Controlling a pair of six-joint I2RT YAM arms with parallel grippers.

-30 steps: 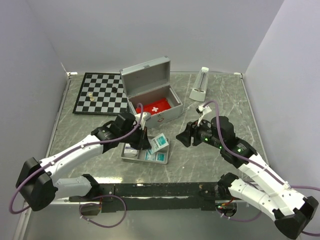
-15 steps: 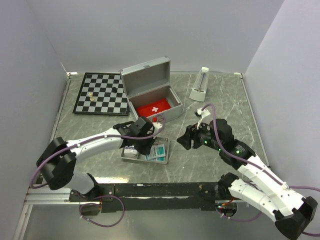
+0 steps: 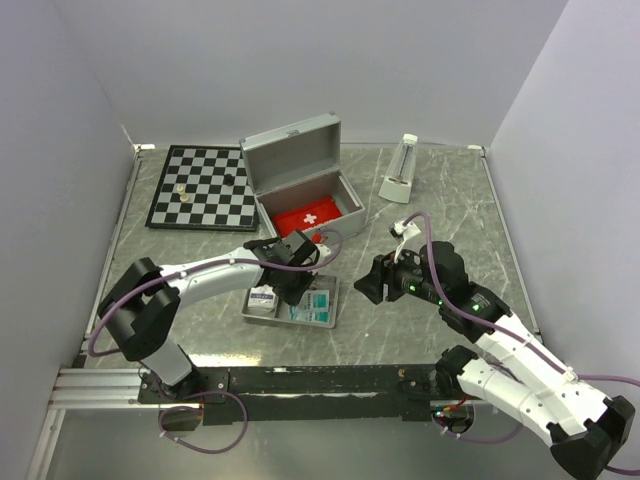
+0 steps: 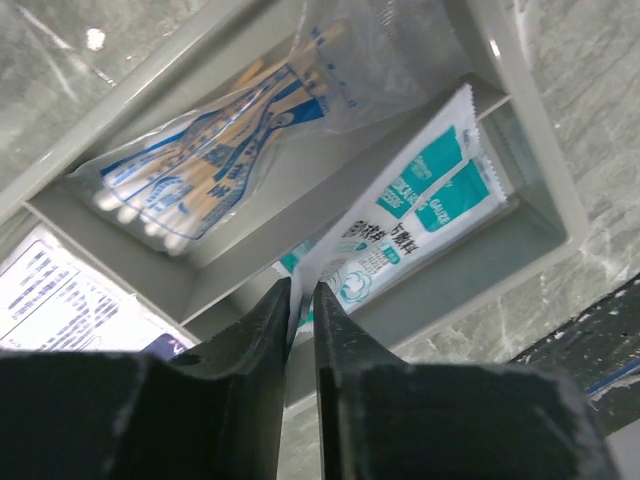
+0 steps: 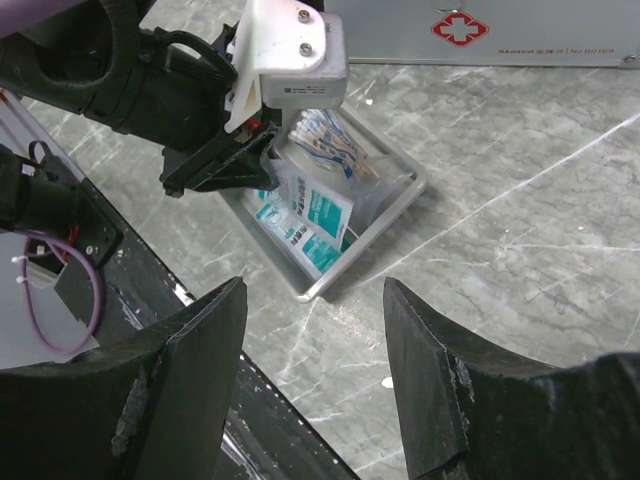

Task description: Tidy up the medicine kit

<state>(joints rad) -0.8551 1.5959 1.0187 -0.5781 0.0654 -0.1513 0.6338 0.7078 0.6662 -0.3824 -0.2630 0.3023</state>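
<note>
The medicine kit [image 3: 290, 150], a silver case, stands with its lid up at the back, a red pouch [image 3: 312, 215] inside. In front of it is a grey three-compartment tray [image 3: 337, 300]. My left gripper [image 3: 297, 290] reaches down into the tray. In the left wrist view its jaws [image 4: 302, 285] stand open by a narrow gap, with a corner of a teal-and-white gauze packet [image 4: 420, 205] between them; the packet lies in the tray [image 4: 540, 150] beside a clear bag of swabs [image 4: 210, 165]. My right gripper [image 3: 365, 285] hovers partly open and empty, right of the tray [image 5: 370, 245].
A white box [image 3: 263, 298] fills the tray's left compartment. A chessboard [image 3: 200, 187] with a few pieces lies at the back left. A white upright device [image 3: 400, 170] stands at the back right. The black rail [image 3: 320, 380] runs along the near edge.
My left gripper has come down into the tray with the gauze packet, which hung above the tray a second ago, and its jaws have parted slightly. The right arm has barely moved.
</note>
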